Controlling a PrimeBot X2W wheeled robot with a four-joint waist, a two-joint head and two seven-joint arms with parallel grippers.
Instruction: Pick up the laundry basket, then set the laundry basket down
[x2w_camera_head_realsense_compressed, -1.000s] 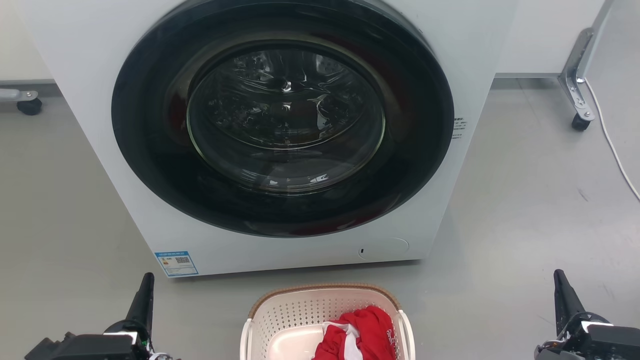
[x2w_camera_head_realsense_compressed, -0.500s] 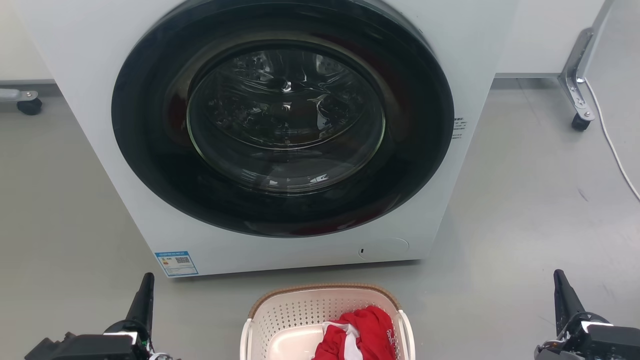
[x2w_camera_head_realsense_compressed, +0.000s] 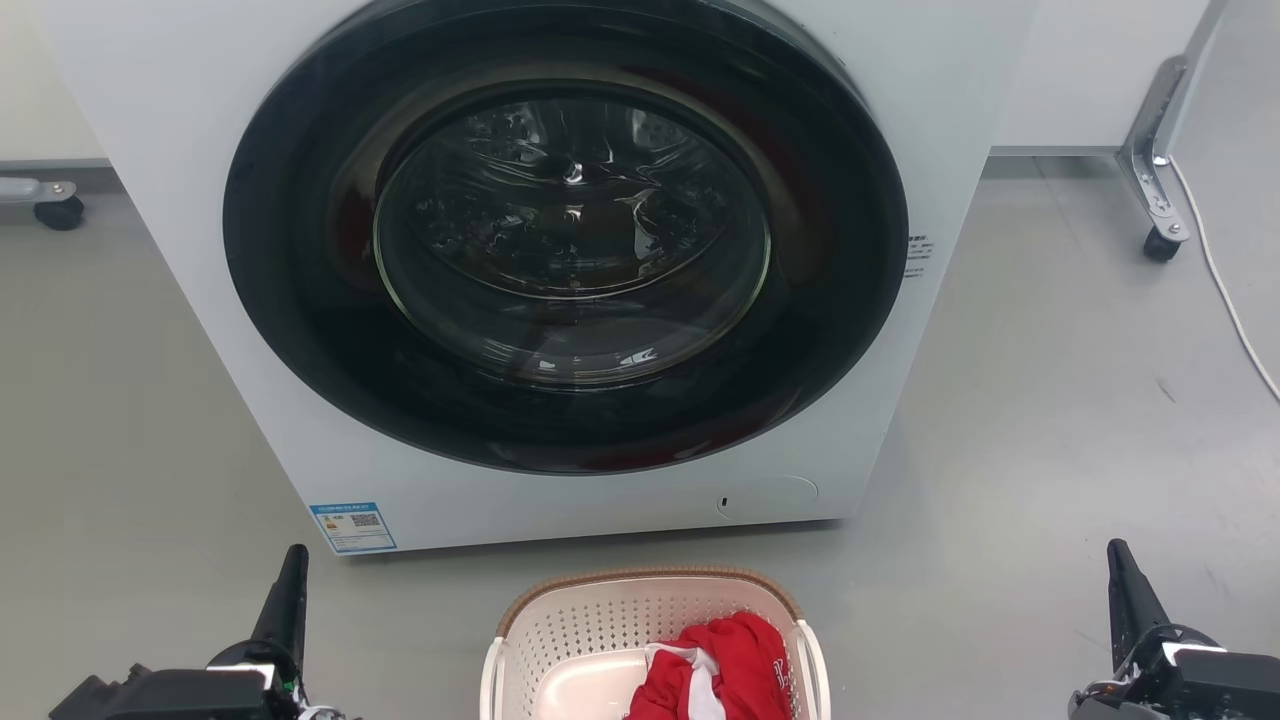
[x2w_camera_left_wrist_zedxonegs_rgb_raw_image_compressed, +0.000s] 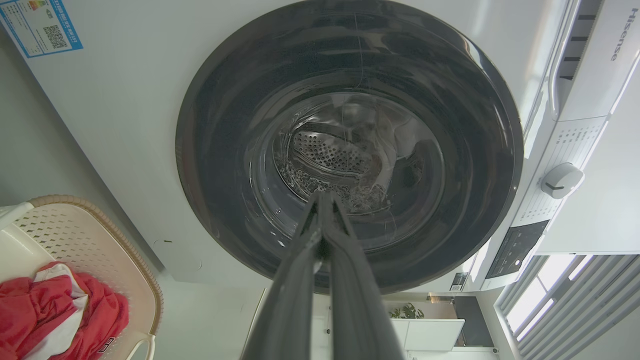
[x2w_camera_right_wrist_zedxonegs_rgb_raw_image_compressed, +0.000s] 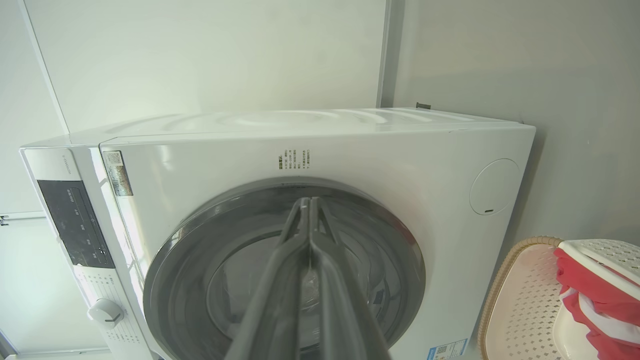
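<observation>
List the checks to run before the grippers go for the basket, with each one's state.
1. Basket upright on floor: ok.
2. Left gripper free of load: ok, shut on nothing.
3. Right gripper free of load: ok, shut on nothing.
4. Jaws open for grasping: not ok.
5. Handle beside red cloth free to grip: cannot tell.
6. Washer door shut: ok.

A white washing machine (x2w_camera_head_realsense_compressed: 200, 150), round door (x2w_camera_head_realsense_compressed: 565, 235) closed, is filling the upper centre of the head view and blocking the way forward. Grey floor (x2w_camera_head_realsense_compressed: 100, 420) is lying open on both sides. At bottom centre the laundry basket (x2w_camera_head_realsense_compressed: 600, 625) is sitting near the machine, with a floor strip between them. Open floor is separating it from the left gripper (x2w_camera_head_realsense_compressed: 294, 560) at lower left and the right gripper (x2w_camera_head_realsense_compressed: 1118, 552) at lower right. A wheeled metal leg (x2w_camera_head_realsense_compressed: 1150, 160) and a cable (x2w_camera_head_realsense_compressed: 1228, 300) are standing at upper right.
</observation>
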